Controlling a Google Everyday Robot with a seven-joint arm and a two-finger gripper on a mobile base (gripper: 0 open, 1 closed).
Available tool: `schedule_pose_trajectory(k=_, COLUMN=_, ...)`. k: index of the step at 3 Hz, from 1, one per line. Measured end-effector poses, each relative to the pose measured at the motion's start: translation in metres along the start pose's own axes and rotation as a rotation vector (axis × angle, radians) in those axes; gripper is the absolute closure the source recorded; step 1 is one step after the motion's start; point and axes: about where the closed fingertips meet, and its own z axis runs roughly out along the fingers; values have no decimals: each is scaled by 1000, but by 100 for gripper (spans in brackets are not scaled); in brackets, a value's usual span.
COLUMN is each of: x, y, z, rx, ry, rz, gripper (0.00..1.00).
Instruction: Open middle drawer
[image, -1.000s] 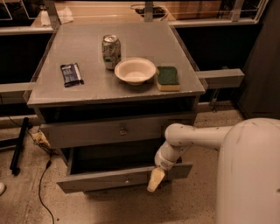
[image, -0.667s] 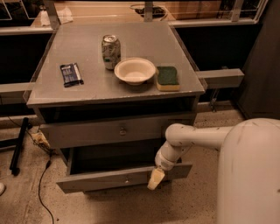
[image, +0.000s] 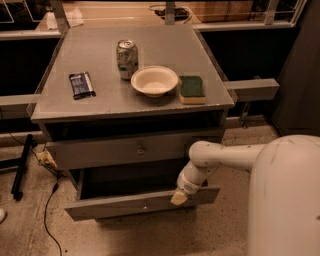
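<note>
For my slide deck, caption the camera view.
Robot's hand at the front of the pulled-out middle drawer, beside its knob.

Matt grey middle drawer (image: 110, 206); smooth cream plastic end effector (image: 179, 198) at its front

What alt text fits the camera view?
The middle drawer stands pulled out, with the gripper at its front's upper edge, right of the knob. On the cabinet top sit a can, a bowl, a green sponge and a dark packet.
</note>
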Motion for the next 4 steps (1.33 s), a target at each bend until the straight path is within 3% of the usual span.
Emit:
schedule_pose_trajectory(k=1, x=0, y=0, z=0, rx=0, ry=0, rz=0, gripper=89)
schedule_pose_trajectory(k=2, x=0, y=0, z=0, rx=-2, ry=0, rz=1, gripper=100)
schedule_pose_trajectory(k=4, x=-5, y=-4, z=-7, rx=3, ry=-23, rz=27, gripper=100)
